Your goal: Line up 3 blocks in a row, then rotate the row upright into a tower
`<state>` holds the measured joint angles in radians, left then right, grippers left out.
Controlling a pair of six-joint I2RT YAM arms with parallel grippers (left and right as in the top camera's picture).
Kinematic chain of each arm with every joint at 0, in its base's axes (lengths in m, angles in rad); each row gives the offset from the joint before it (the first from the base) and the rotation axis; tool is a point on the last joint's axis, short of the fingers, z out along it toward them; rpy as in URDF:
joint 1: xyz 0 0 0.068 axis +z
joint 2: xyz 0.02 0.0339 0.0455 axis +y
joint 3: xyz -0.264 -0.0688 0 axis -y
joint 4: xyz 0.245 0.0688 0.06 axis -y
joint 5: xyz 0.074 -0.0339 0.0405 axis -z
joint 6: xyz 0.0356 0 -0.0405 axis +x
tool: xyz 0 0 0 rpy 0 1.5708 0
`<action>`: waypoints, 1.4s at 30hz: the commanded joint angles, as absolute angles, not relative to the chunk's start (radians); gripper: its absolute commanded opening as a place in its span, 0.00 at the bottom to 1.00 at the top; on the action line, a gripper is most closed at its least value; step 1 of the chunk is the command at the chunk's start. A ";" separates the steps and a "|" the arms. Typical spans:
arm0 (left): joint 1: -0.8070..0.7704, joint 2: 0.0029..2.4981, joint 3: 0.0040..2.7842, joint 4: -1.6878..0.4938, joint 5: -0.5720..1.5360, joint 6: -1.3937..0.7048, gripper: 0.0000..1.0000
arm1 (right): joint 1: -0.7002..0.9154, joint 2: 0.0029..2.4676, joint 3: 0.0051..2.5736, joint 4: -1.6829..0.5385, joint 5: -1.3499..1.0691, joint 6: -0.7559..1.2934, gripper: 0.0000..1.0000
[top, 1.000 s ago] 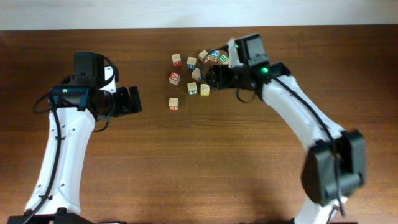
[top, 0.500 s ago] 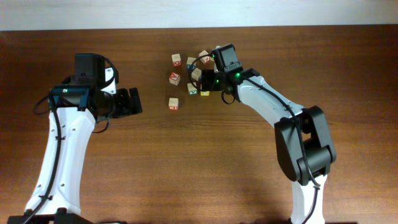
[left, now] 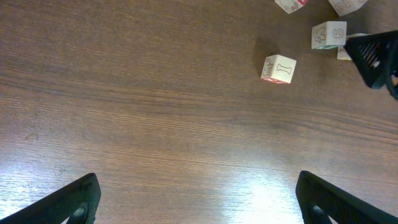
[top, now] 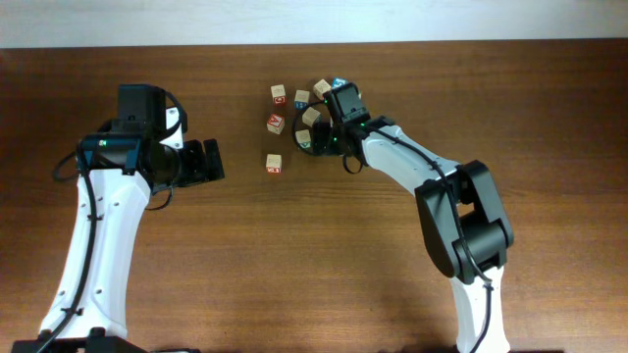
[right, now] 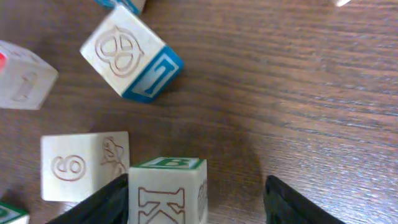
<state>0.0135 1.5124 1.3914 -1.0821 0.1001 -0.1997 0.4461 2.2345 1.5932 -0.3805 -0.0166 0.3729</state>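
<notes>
Since a second ago the right arm has swung in leftward, and the right gripper (top: 312, 140) has come down into the cluster of cubes (top: 311, 116) with its jaws narrowing. The left arm has not stirred. The left gripper (top: 208, 160) hangs high over the table (top: 294, 255), fingers spread wide. Its wrist view shows the red-printed block (left: 278, 68) lying alone, well ahead of it. Overhead, the right wrist covers the grip. Only the right wrist view shows the green-topped block (right: 166, 190), marked K, between part-spread fingers, one just beside it and the other clear. The right forearm reaches up-left from its base, wrist tipped down.
</notes>
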 commanded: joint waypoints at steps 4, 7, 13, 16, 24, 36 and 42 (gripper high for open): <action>0.013 1.513 1.409 -1.086 0.108 -0.209 0.99 | 0.457 2.245 1.616 -0.401 -0.008 0.380 0.46; 0.013 1.513 1.409 -1.086 0.107 -0.209 0.99 | 0.457 2.232 1.620 -0.436 -0.028 0.381 0.41; 0.013 1.513 1.409 -1.086 0.108 -0.209 0.99 | 0.458 2.217 1.649 -0.583 -0.081 0.384 0.38; 0.013 1.513 1.409 -1.086 0.107 -0.209 0.99 | 0.458 2.217 1.666 -0.699 -0.120 0.383 0.37; 0.013 1.513 1.409 -1.087 0.108 -0.209 0.99 | 0.460 2.217 1.666 -0.971 -0.182 0.384 0.36; 0.013 1.513 1.409 -1.079 0.107 -0.208 0.99 | 0.453 2.217 1.740 -0.838 -0.026 0.315 0.68; 0.013 1.513 1.409 -1.079 0.107 -0.208 0.99 | 0.453 2.229 1.739 -0.610 0.067 0.275 0.64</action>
